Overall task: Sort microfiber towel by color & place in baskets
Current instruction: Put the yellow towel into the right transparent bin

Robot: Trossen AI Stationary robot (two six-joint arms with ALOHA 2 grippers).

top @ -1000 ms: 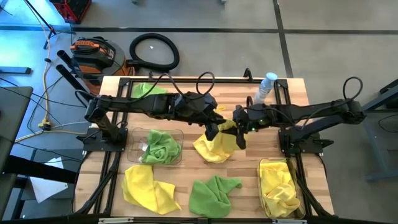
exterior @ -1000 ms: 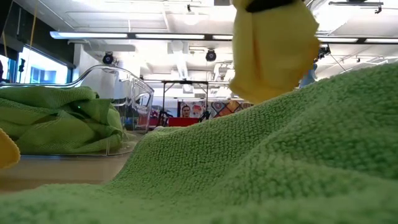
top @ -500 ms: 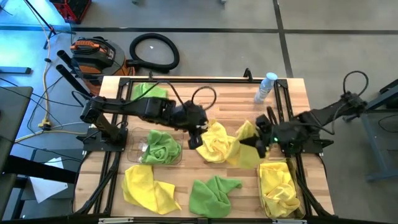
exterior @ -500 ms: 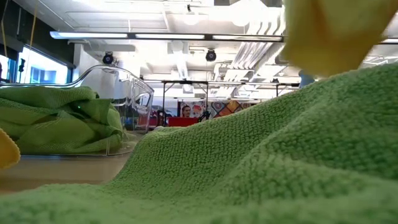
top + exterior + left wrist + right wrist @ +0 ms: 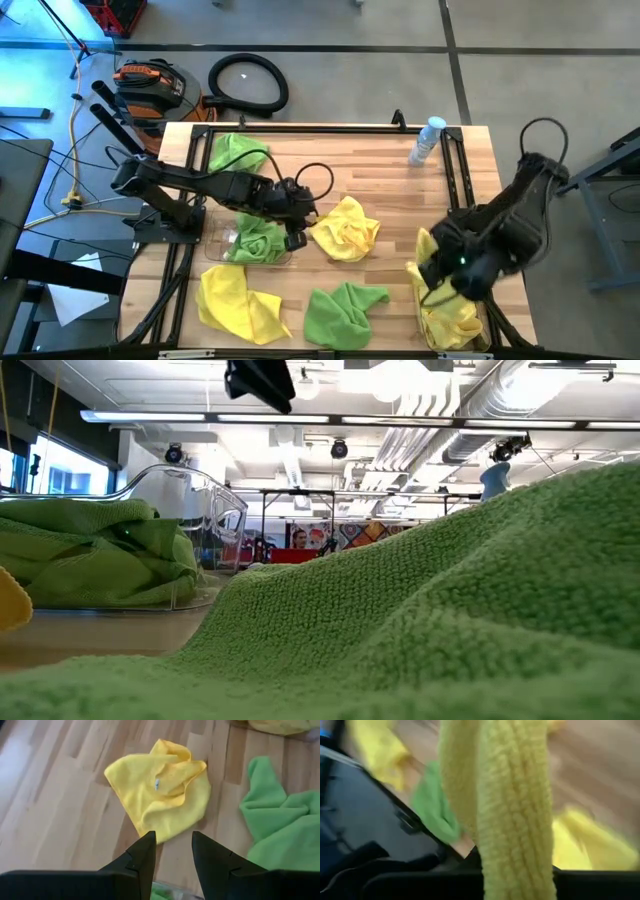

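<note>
Wood desk (image 5: 400,190): left gripper (image 5: 295,238) has let go, fingers now parted and empty beside the green basket (image 5: 222,250); its yellow towel (image 5: 346,228) lies mid-desk. Right gripper (image 5: 445,280) has swung over the yellow basket (image 5: 424,268), fingers clamped on a second yellow towel (image 5: 510,810), drop likely next.

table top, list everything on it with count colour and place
green towels: three loose; back left, front centre, one in left basket
yellow towels: centre, front left, pile in right basket, one hanging from right gripper
baskets: two, clear; left, right front
bottle: one, clear, back right
left gripper: fingers open, beside left basket
right gripper: shut on yellow towel, over right basket
</note>
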